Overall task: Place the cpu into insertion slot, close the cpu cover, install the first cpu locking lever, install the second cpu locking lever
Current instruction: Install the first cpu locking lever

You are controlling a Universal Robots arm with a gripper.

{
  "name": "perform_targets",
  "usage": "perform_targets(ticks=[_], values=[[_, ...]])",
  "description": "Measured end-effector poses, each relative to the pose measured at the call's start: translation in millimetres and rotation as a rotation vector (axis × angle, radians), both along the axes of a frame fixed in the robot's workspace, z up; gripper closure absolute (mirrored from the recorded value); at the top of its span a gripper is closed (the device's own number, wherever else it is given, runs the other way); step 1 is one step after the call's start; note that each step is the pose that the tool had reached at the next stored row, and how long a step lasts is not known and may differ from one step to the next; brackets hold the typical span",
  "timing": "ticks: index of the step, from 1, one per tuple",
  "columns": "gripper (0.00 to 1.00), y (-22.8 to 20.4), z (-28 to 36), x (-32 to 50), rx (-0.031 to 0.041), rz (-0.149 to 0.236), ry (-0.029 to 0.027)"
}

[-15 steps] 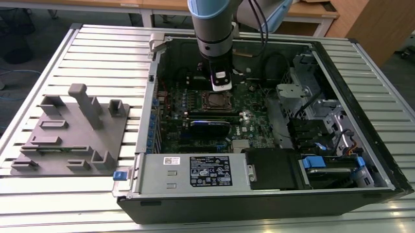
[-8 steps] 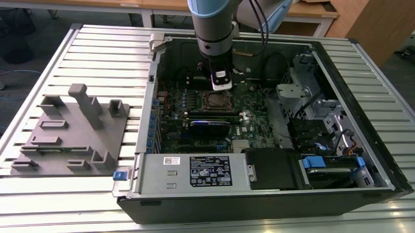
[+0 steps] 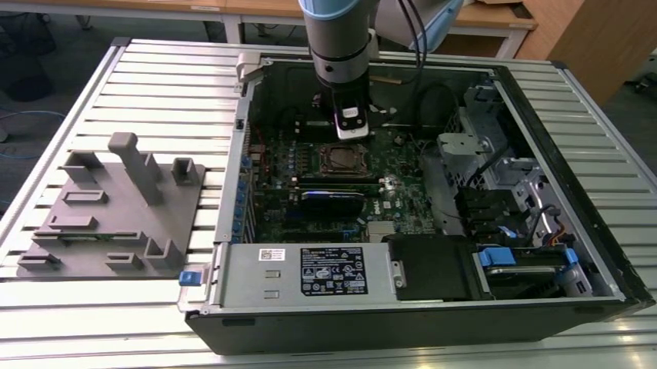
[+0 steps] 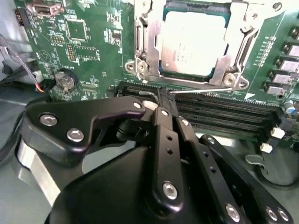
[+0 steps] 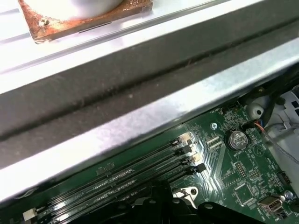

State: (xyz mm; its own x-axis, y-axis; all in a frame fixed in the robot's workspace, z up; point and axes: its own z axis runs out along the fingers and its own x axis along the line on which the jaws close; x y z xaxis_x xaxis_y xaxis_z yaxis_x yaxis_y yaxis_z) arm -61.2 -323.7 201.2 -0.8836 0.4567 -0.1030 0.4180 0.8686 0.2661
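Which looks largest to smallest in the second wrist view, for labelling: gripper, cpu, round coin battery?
1. gripper, though it sits nearest the camera
2. cpu
3. round coin battery

1. The cpu (image 4: pixel 194 44) lies flat in the insertion slot (image 4: pixel 163 70), its silvery top showing.
2. The cpu cover (image 4: pixel 236 37) frames it, closed down.
3. The gripper (image 4: pixel 164 105) has its black fingers together at a thin metal lever (image 4: pixel 205 89) beside the memory slots (image 4: pixel 224 112).

A ribbed metal bench (image 3: pixel 154 84) stood under even light; behind it were wooden desks (image 3: pixel 493 15), a wooden cabinet (image 3: pixel 595 38) and grey floor (image 3: pixel 61 54).
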Motion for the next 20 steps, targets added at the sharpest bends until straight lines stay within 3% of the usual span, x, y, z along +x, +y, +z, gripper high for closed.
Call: perform_targets(ticks=[2, 5, 20], values=[[0.89, 0.0, -0.3, 0.0, -0.0050, 0.000, -0.0002], [0.89, 0.5, -0.3, 0.0, -0.0058, 0.000, 0.0001], [0.89, 2.8, -0.7, -1.5, 0.0010, -0.003, -0.0004]])
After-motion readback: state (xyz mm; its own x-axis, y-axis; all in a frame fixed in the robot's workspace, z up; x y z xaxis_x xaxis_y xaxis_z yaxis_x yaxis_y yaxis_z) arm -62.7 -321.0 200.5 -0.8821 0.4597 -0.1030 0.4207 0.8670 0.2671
